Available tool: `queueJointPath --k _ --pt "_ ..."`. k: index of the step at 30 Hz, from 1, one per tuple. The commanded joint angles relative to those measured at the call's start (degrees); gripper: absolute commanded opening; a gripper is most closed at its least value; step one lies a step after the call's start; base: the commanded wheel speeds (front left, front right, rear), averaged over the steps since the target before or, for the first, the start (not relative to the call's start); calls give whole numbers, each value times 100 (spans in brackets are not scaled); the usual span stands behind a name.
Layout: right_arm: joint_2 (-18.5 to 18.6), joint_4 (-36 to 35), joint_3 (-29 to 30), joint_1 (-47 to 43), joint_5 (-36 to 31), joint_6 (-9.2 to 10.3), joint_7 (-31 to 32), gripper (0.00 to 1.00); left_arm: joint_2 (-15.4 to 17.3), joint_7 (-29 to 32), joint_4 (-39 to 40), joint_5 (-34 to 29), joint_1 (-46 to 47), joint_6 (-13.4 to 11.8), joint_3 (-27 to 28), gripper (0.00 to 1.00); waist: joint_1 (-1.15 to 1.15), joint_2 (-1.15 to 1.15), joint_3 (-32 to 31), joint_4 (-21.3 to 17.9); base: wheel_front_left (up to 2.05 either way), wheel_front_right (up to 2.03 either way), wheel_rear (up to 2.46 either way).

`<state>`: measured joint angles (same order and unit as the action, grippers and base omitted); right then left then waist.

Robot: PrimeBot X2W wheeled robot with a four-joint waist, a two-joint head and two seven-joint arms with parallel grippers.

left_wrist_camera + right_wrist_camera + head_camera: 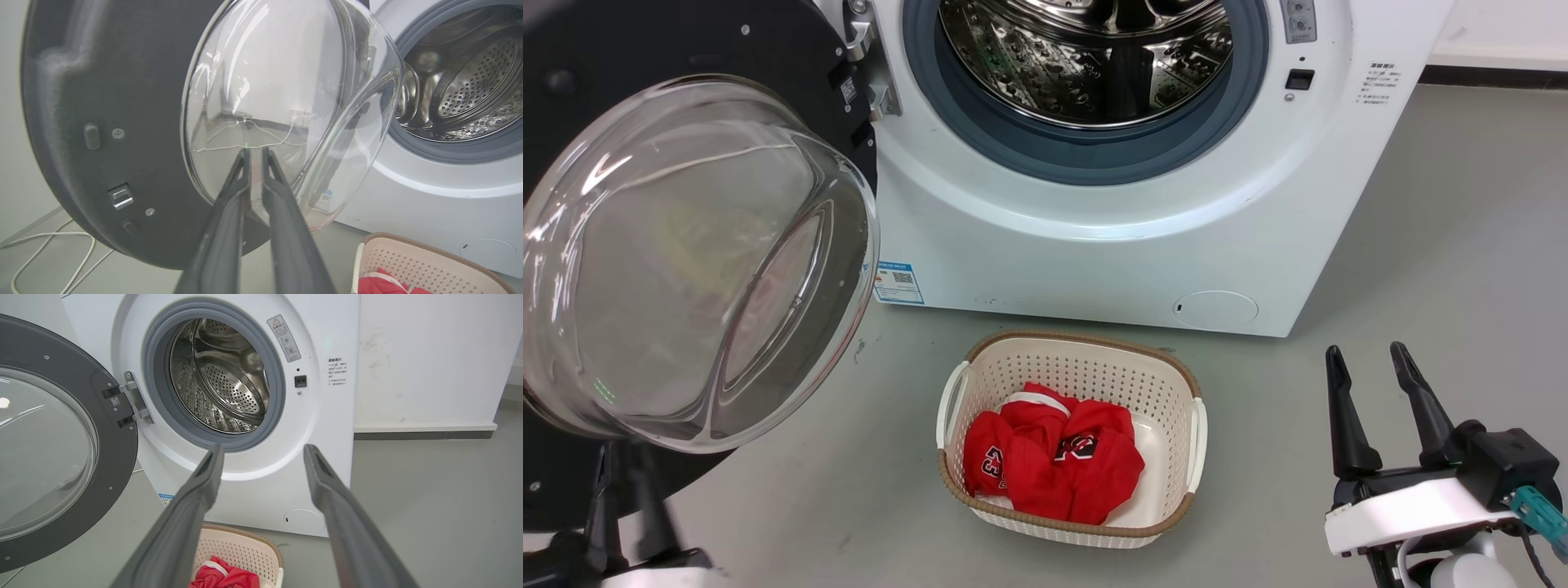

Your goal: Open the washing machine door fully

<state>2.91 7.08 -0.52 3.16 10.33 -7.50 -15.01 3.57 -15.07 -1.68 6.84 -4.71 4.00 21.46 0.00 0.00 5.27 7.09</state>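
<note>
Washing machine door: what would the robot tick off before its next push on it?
Washing machine door clear of the drum: ok, swung wide left.
Left gripper touching the glass bowl: cannot tell; fingers shut, tips near it.
Right gripper clear of the door: ok, open, low right.
Laundry basket out of the swing: ok, on the floor before the washing machine.
Door at its hinge limit: cannot tell.

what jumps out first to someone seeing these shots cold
The washing machine door, a black disc with a bulging clear glass bowl, stands open at the left of the head view. Next, the shiny perforated steel drum inside the white washing machine, and the bright red clothes in the cream laundry basket on the floor before it.
</note>
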Motion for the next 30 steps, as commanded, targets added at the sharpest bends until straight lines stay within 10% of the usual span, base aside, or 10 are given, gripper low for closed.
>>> queueJointPath --k 1,14,30 --pt "-8 -43 -4 -38 -41 2 -18 100 -22 -13 78 41 -50 24 -129 100 0 0 -8 -18 0 0 0" --pt "-8 -149 -47 -47 -351 2 -16 100 -66 -13 285 -214 445 246 -1502 100 0 0 -114 -358 0 0 0" --pt "-9 -114 29 -77 -333 2 8 100 -68 -13 168 -160 442 267 -1734 100 0 0 -98 -686 0 0 0"
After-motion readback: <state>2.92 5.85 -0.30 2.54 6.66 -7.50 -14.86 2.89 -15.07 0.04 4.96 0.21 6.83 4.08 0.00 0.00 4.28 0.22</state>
